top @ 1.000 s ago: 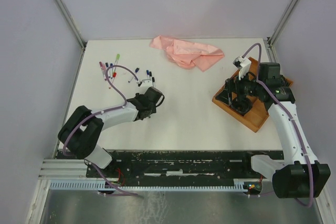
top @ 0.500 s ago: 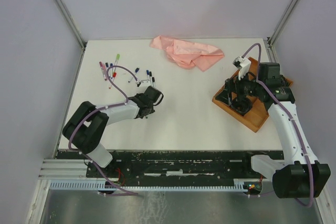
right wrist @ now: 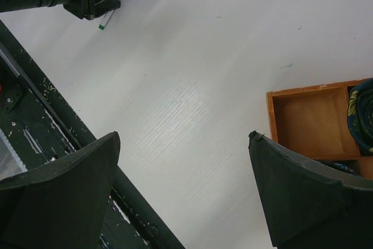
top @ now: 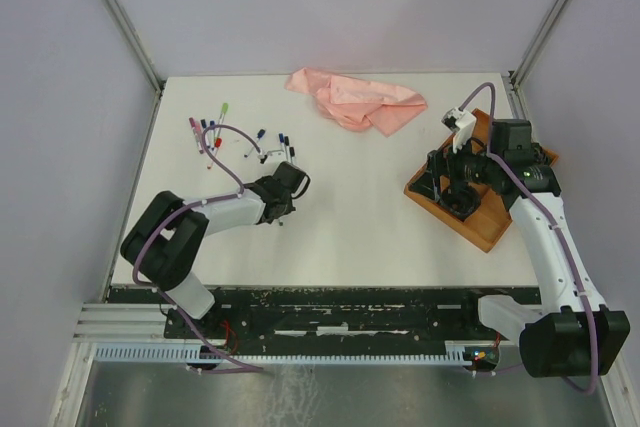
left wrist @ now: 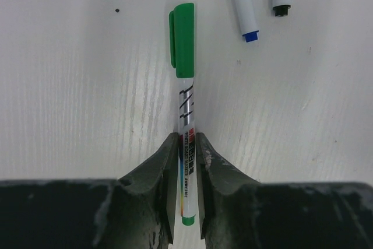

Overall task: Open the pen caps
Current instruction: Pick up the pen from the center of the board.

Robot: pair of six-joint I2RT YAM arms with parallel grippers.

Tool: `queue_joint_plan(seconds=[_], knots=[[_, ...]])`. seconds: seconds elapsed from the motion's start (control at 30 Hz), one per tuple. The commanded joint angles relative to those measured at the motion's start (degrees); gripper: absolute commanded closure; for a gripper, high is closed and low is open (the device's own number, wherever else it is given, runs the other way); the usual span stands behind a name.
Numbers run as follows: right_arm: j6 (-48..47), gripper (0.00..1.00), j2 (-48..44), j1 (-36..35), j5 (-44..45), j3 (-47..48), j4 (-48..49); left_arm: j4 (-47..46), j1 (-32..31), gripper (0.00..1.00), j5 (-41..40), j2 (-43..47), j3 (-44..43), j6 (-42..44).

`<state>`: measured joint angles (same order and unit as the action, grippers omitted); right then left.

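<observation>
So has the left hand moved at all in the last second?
Hardly. In the top view the left hand, shut on the green-capped pen, has stayed in about the same place.

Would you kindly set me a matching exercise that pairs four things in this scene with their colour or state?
Things:
1. left end effector
2. right end effector
3. pen cap in the middle of the left wrist view
4. cloth

Colour or state:
A. pink, crumpled
B. open, holding nothing
C. shut on a white pen
D. green, fitted on its barrel

Pairs: 1-C; 2-B; 3-D; 4-A
</observation>
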<state>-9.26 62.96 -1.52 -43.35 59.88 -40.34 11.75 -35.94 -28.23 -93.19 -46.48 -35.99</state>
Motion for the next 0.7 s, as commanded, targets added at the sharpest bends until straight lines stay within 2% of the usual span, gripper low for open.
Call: queue_joint_plan(seconds=[0.0,0.2,0.43,0.67], knots=[[0.55,0.01,-0.15,-0.58,-1.53,1.39,2.26,-1.58,0.34,0.78,0.87,0.92,1.39,-1.05],[1.38,0.01,-0.42,-1.15,-3.05,0.85,3.13,-1.41,0.36,0.97,1.31,3.76,3.14,-1.75],[3.52,0.01,0.00,-1.92,-6.09,-0.58,5.43,-3.46,0.26,0.97,3.48,13.79,6.98,-2.06],[6.89,0.01,0.45,-2.54,-9.06,-2.49,9.02,-10.73,-0.17,0.97,11.33,27.59,14.13,-2.07]])
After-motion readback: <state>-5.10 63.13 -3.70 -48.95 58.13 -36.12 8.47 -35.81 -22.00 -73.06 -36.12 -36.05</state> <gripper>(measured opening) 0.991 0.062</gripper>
